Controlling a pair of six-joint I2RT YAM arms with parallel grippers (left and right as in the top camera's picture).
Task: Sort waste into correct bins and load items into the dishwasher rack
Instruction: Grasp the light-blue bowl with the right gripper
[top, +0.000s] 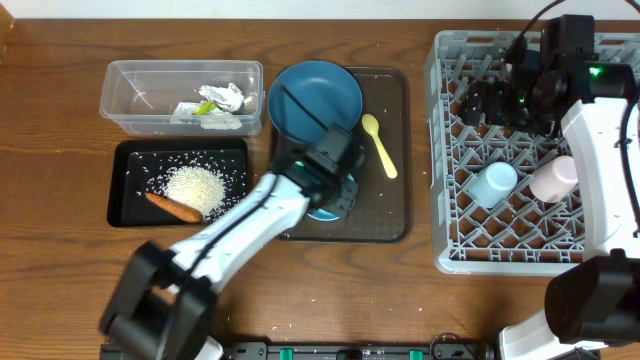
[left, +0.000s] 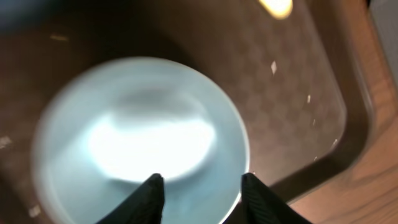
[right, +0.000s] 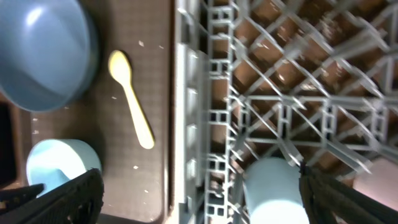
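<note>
Your left gripper (left: 202, 186) hangs just above the small bowl (left: 143, 143), which stands at the near edge of the brown tray (top: 390, 215). Its fingers are apart and hold nothing. The dark bowl (top: 314, 100) and the spoon (top: 380, 145) also lie on the tray. Your right gripper (right: 199, 179), spread wide and empty, is to the right of the tray, over the rack (top: 441, 200).

Overhead looks down; both wrist views share small bowl (left: 137, 143).
</note>
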